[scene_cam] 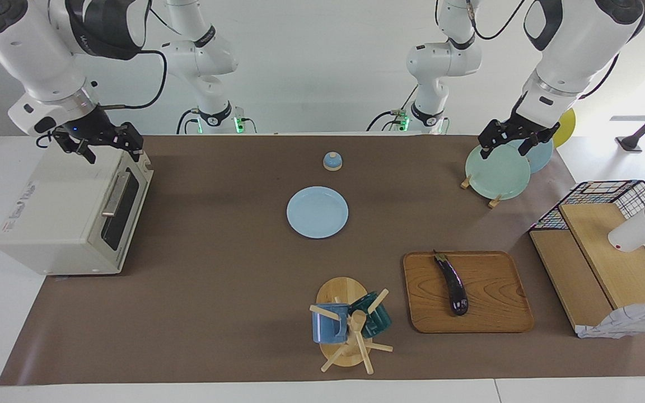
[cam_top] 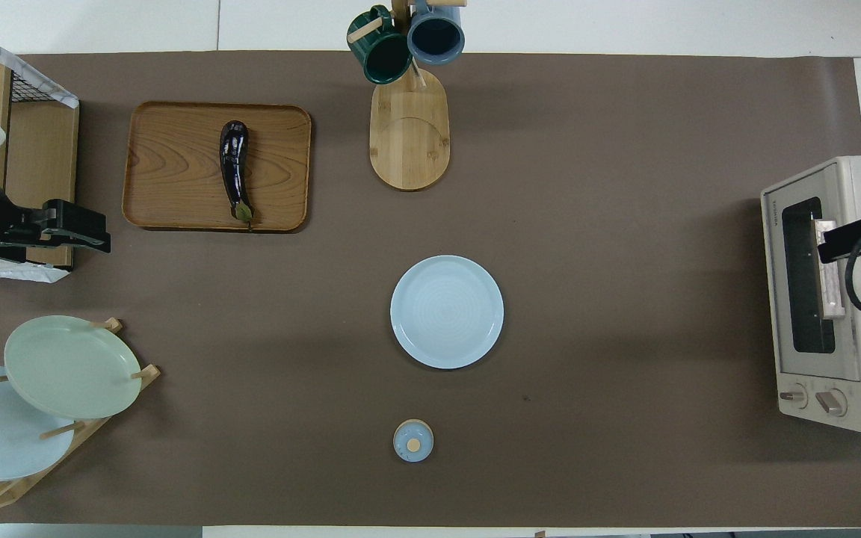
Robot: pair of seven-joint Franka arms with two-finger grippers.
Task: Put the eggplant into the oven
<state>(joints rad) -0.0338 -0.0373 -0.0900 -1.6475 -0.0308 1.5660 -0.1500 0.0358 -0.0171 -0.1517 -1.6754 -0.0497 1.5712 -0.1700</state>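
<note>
Left gripper: jaws wide, empty, raised over the plate rack; eggplant well apart from it.
Right gripper: jaws wide, empty, raised over the oven, door shut.
Eggplant: lying on the wooden tray, stem toward the robots.
Arms: both bent down, hanging above the table ends.

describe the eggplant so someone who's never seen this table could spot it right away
Find the wooden tray toward the left arm's end of the table, beside the mug stand. The eggplant lies on that tray, the only thing on it. It is slender, slightly curved and glossy dark purple-black, with its small stem cap at the end nearer the robots.
</note>
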